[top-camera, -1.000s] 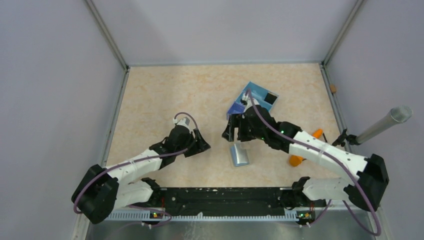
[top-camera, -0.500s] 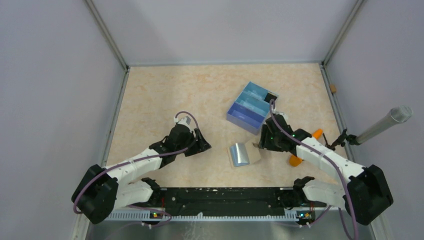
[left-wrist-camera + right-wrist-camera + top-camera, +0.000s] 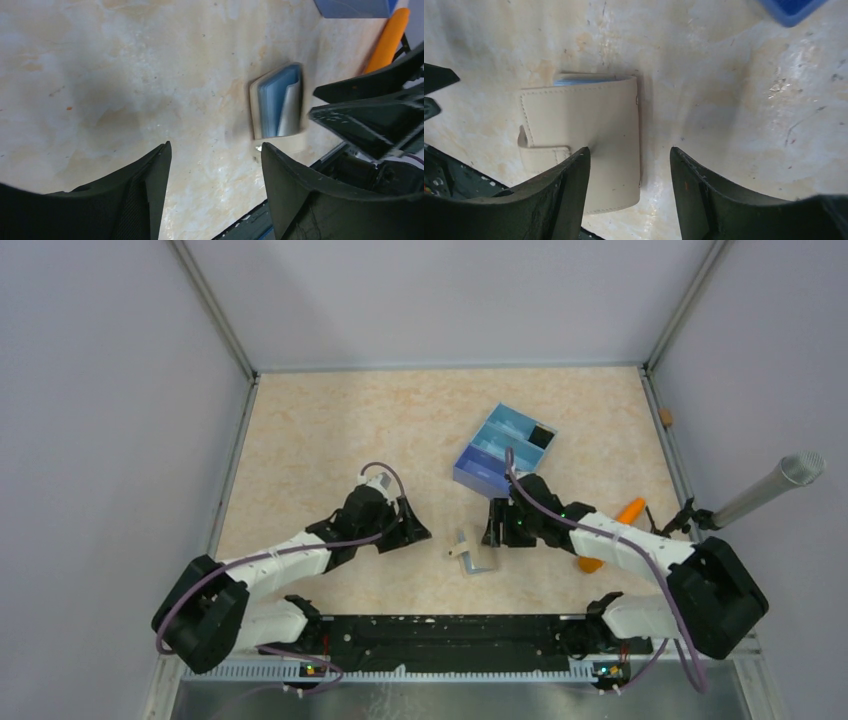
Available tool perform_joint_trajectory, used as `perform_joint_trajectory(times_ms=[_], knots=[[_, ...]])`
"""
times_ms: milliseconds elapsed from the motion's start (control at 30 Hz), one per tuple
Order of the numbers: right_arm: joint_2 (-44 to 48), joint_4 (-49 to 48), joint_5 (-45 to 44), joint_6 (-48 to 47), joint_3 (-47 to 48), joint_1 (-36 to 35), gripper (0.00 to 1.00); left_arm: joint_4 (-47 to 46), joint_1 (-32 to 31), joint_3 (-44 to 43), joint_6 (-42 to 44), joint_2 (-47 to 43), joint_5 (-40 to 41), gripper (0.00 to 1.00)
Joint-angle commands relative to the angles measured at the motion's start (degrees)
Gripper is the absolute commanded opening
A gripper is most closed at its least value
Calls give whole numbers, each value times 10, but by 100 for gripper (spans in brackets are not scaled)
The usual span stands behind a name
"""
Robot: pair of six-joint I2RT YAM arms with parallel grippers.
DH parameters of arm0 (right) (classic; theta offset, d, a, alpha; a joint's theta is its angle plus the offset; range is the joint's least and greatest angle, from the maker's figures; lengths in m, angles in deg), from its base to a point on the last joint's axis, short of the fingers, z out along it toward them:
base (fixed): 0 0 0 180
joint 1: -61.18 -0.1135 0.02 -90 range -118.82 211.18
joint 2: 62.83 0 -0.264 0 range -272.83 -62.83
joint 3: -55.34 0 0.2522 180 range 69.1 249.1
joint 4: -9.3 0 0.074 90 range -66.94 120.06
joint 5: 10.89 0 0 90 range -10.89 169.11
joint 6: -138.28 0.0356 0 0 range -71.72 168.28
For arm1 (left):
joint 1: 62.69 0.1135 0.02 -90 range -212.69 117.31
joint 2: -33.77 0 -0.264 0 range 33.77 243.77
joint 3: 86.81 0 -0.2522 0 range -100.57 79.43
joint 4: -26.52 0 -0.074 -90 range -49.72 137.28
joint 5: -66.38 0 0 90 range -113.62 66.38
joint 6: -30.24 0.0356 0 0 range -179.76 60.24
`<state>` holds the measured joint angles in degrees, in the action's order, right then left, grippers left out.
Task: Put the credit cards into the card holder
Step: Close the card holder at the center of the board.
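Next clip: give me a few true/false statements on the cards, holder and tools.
1. Blue cards show inside the holder. True.
2. The left tool grips the holder. False: it is open, empty and apart from it.
3. The holder lies in the tray. False: it is on the table, outside the tray.
4. The right tool is open. True.

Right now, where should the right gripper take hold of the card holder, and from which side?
Probably from above, at its straight edge: the card holder lies flat, and the right gripper, jaws open, straddles that edge. Avoid the side where the credit cards peek out.
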<state>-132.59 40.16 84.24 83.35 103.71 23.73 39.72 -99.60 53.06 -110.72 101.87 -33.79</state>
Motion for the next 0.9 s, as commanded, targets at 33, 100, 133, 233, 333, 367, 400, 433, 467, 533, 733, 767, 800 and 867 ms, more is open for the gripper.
perform_joint_trajectory(times_ms=[33, 100, 133, 233, 333, 367, 400, 433, 467, 533, 733, 767, 800, 867], knots=[[-64, -38, -6, 13, 24, -30, 59, -96, -8, -17, -16, 22, -46, 71], [-75, -48, -4, 16, 23, -36, 59, -116, -18, -22, -19, 40, -50, 72], [-79, -52, -1, 18, 22, -39, 59, -122, -25, -29, -19, 52, -52, 73], [-90, -54, -1, 22, 25, -47, 59, -125, -47, -64, -6, 102, -52, 75], [-94, -53, -1, 27, 23, -49, 59, -119, -71, -96, 16, 140, -26, 74], [-94, -53, -2, 29, 22, -49, 59, -113, -77, -106, 23, 154, -18, 73], [-93, -49, -3, 31, 21, -49, 59, -109, -82, -115, 30, 167, -14, 70], [-92, -48, -4, 33, 19, -49, 59, -107, -87, -122, 34, 179, -10, 67], [-90, -46, -4, 35, 17, -49, 59, -108, -90, -128, 35, 192, -10, 64], [-87, -45, -1, 40, 12, -48, 58, -118, -98, -138, 38, 215, -18, 57], [-63, -41, 32, 49, -17, -22, 58, -54, -124, -172, 65, 253, 19, 38], [-52, -46, 45, 51, -27, -13, 58, -42, -126, -172, 69, 253, 31, 35], [-42, -52, 59, 53, -38, -3, 58, -31, -128, -171, 73, 252, 42, 32], [-18, -61, 84, 60, -62, 10, 58, -17, -130, -168, 79, 252, 57, 27]])
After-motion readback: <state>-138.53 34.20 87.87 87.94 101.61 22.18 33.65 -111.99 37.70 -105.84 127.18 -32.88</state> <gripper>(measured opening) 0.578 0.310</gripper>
